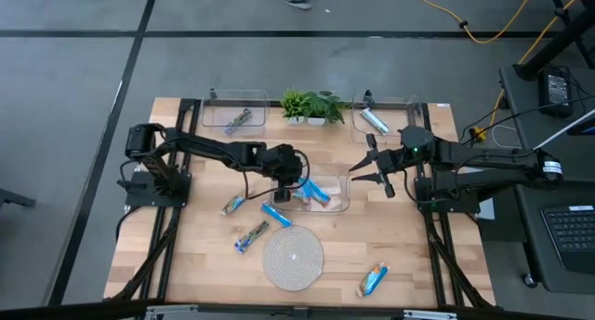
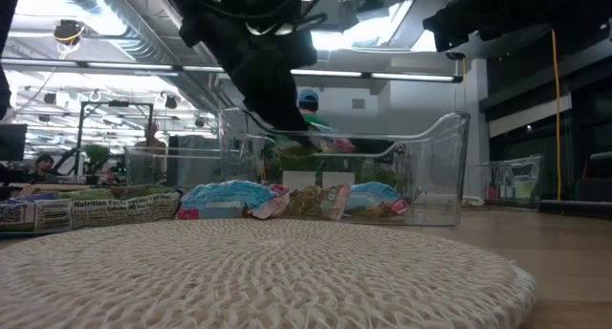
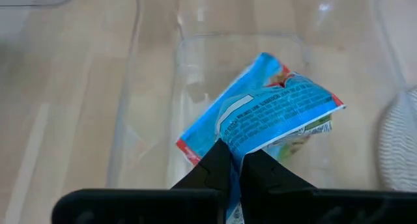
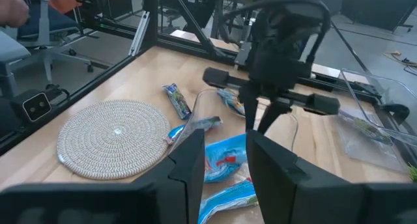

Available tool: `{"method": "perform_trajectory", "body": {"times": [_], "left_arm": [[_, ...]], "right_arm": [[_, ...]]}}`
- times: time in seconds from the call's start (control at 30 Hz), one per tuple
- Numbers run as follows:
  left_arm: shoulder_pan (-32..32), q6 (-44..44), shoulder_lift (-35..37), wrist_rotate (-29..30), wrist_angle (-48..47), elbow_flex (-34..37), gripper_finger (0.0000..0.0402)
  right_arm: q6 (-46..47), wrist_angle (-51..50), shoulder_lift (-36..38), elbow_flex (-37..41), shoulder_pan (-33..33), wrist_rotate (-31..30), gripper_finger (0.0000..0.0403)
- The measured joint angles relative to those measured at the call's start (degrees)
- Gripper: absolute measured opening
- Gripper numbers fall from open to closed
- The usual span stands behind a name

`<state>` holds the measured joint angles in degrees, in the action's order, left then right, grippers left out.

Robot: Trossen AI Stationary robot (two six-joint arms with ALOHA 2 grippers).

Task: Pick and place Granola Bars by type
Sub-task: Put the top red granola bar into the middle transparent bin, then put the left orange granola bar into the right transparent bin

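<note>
The left gripper (image 1: 290, 182) hangs over the middle bin (image 1: 340, 205) at the centre of the table (image 1: 204, 264), its fingers (image 3: 218, 167) pressed together on the end of a bright blue bar (image 3: 260, 116), which the left wrist view shows dangling above the clear floor of the bin. Blue bars (image 1: 316, 193) lie inside that bin, seen again through its wall in the low view (image 2: 373, 197). The right gripper (image 1: 364, 169) waits just beside the bin's right end, above the table, its fingers (image 4: 195, 162) spread apart. On the bare wood left of the bin a blue bar (image 1: 232, 206) lies near the left arm; another blue bar (image 1: 276, 215) lies just in front of the bin, and a bar with darker print (image 1: 251, 236) lies beside the woven mat (image 1: 293, 258). A blue and orange bar (image 1: 374, 280) lies to the right of the mat, near the table's front edge. At the back of the table, a clear bin on the left (image 1: 216, 125) holds a dull brownish bar (image 1: 238, 121), a clear bin on the right (image 1: 409, 111) holds a pale silvery bar (image 1: 375, 121), and a small green plant (image 1: 310, 105) stands between them.
</note>
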<state>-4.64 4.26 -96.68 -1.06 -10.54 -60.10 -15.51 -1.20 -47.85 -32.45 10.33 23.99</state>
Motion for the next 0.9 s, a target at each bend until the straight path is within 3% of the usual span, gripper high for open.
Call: {"method": "perform_trajectory", "body": {"times": [0.37,0.63,0.9], "left_arm": [[-1.53,3.46,-0.14,2.67,-2.47,0.0,0.0045],[0.05,6.01,1.95,4.39,-3.43,0.0,0.0134],[2.28,6.55,3.98,10.19,-8.17,-1.32,0.0211]], "right_arm": [[0.02,0.01,0.0,0.0,0.0,0.0,0.0116],[-0.1,0.01,0.0,0.0,0.0,0.0,0.0116],[-0.11,-0.03,-0.05,0.0,-0.02,-0.02,0.0116]]}}
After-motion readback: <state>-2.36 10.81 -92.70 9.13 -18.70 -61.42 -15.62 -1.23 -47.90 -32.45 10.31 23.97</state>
